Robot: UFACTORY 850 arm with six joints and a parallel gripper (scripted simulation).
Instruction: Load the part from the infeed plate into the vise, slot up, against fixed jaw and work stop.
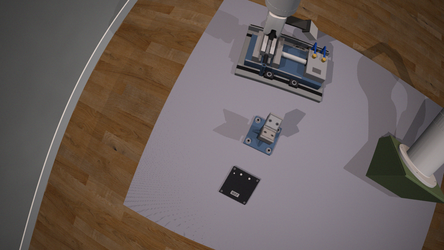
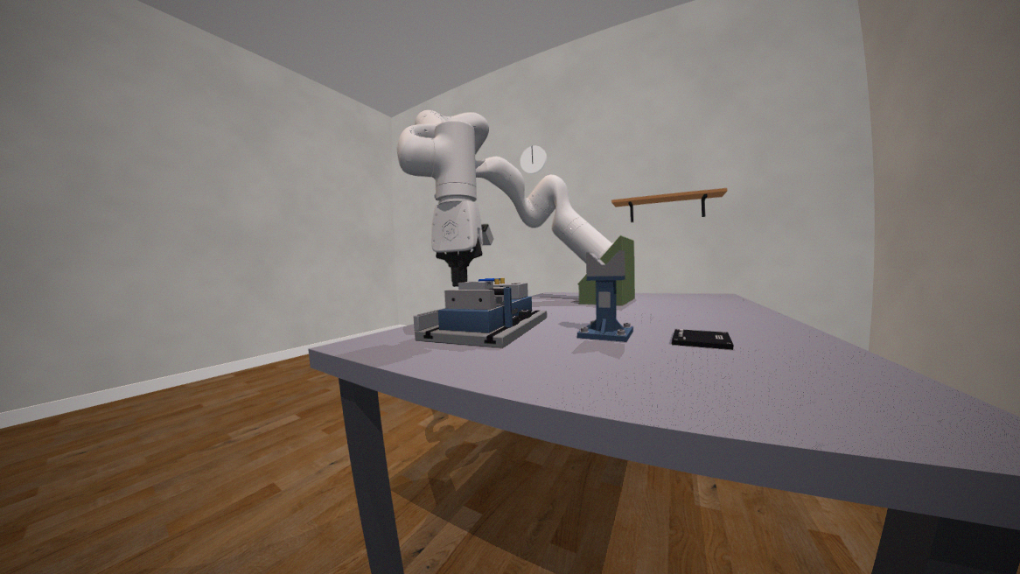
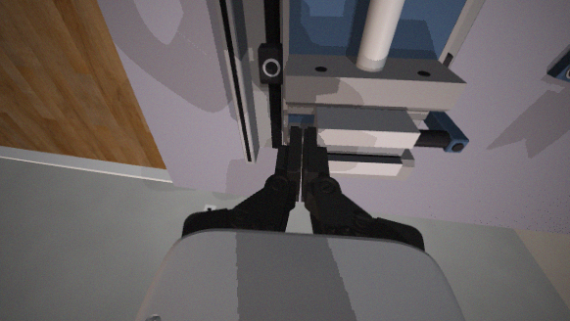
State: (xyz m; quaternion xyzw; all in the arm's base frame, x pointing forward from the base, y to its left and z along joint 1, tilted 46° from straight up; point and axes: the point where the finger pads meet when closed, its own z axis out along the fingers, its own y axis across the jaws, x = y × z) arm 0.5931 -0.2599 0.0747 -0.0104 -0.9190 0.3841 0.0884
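Your part (image 1: 269,47) lies between the jaws of the vise (image 1: 279,69), slot up, its near end toward the work stop (image 3: 433,139). The end effector (image 3: 301,139) sits at the part's far end with its fingers pinched fully together, gripping nothing. Farther along the worktop (image 1: 310,192) you see the V-block (image 1: 270,128) and the bare infeed plate (image 1: 239,184).
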